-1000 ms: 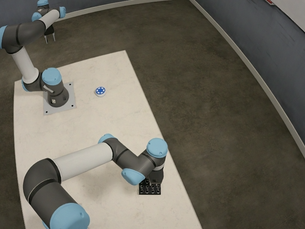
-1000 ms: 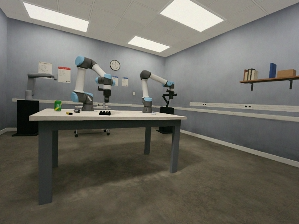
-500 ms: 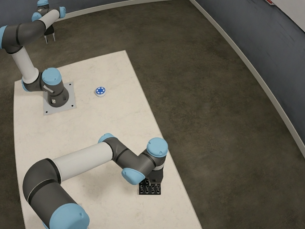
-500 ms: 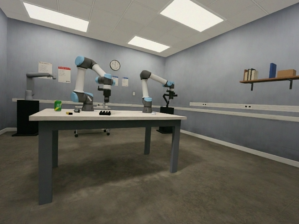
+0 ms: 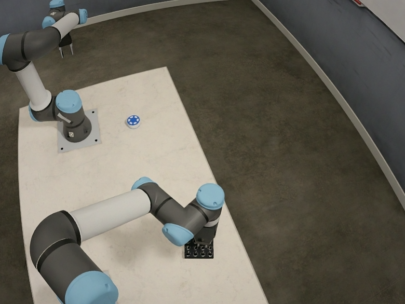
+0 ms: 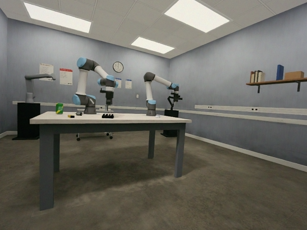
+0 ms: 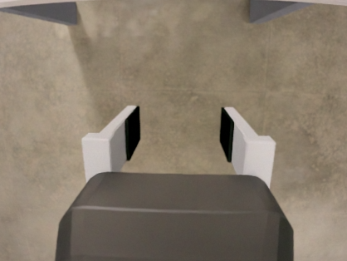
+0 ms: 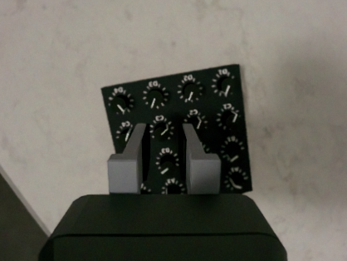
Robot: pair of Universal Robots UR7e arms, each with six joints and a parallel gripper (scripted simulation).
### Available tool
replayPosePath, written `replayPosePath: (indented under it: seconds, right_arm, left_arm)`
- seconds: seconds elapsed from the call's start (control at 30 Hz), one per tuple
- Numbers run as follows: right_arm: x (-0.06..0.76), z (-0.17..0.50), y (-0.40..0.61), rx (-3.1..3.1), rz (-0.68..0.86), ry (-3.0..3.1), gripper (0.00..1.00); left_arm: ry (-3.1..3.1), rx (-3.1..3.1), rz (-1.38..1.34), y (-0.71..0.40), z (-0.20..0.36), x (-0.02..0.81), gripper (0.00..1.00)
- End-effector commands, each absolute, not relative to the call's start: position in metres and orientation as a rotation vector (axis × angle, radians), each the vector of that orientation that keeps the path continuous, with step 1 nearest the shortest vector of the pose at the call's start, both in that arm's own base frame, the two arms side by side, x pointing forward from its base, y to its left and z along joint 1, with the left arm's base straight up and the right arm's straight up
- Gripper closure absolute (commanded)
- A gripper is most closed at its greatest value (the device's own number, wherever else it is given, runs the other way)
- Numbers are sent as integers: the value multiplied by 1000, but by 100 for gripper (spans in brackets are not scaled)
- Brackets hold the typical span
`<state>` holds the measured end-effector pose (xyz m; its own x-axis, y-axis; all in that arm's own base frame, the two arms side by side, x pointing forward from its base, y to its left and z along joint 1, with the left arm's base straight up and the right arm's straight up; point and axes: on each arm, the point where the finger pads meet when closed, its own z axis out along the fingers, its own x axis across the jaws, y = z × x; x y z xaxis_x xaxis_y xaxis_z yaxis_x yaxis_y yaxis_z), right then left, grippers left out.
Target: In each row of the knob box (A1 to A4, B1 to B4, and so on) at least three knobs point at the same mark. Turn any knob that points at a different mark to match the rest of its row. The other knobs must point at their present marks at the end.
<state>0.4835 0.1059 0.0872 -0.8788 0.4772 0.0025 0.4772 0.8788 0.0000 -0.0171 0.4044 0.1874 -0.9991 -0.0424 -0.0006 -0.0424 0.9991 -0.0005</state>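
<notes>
- The knob box (image 5: pixel 198 257) (image 6: pixel 107 117) (image 8: pixel 174 83) lay on the table (image 5: pixel 147 157) (image 6: pixel 138 119) (image 8: pixel 290 33), D4's pointer angled unlike D1 to D3's
- Above it, the right gripper (image 5: pixel 202 245) (image 6: pixel 106 109) (image 8: pixel 163 140) stood partly open, gripping nothing
- Well apart, the left gripper (image 5: pixel 66 56) (image 6: pixel 174 104) (image 7: pixel 179 123) hung wide open past the table's edge, nothing between its fingers

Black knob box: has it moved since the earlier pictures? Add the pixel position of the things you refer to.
No, in the top view the black knob box (image 5: pixel 198 257) (image 6: pixel 107 117) (image 8: pixel 172 143) sits unchanged beside the table edge (image 5: pixel 240 243) (image 6: pixel 111 121) (image 7: pixel 332 2) (image 8: pixel 31 204).
</notes>
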Motion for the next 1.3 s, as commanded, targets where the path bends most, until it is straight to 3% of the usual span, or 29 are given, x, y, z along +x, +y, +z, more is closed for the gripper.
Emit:
replayPosePath:
  seconds: [0.0,1.27]
  right_arm:
    - [484,92,105,-1010,-6,-2979,54]
    - [481,99,105,-1902,-7,-2504,54]
  left_arm:
    - [3141,-73,0,404,187,-19,0]
    - [3141,-73,0,404,187,-19,0]
